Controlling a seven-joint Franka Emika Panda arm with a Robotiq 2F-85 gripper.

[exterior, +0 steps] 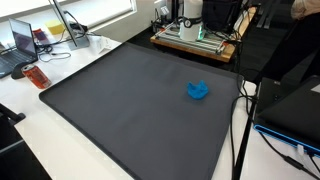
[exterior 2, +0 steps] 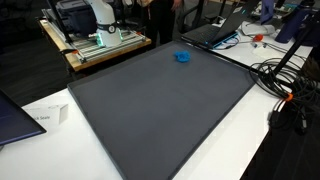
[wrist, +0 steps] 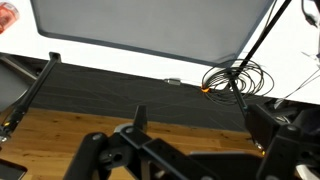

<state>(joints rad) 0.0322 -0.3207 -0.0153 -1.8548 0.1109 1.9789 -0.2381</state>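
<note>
Blue and small, the blue object point(exterior: 198, 91) is too blurred to identify; it could be a crumpled cloth or a soft toy, and I cannot tell which. In both exterior views the white robot arm point(exterior: 190, 12) is cut off by the top edge, so the claw does not show clearly there. In the wrist view only the claw point(wrist: 180, 160) and its dark linkages fill the bottom edge. Its fingers stand spread wide with nothing between them.

A large dark grey mat point(exterior: 120, 100) covers most of a white worktop point(exterior: 60, 140). The arm's base sits on a wooden platform point(wrist: 60, 135) at the far end of the mat. In an exterior view an open laptop point(exterior: 25, 40) and a small orange thing point(exterior: 37, 76) lie on the worktop beside the mat. A tangle of black cables point(wrist: 235, 78) lies on the white surface off one mat corner. The surroundings look like a cluttered lab or office.

The blue object lies on the mat, toward the end nearer the platform and close to one side edge, as both exterior views show point(exterior 2: 182, 57). It does not appear in the wrist view. The claw hangs beyond the mat's opposite end, well apart from the blue object.
</note>
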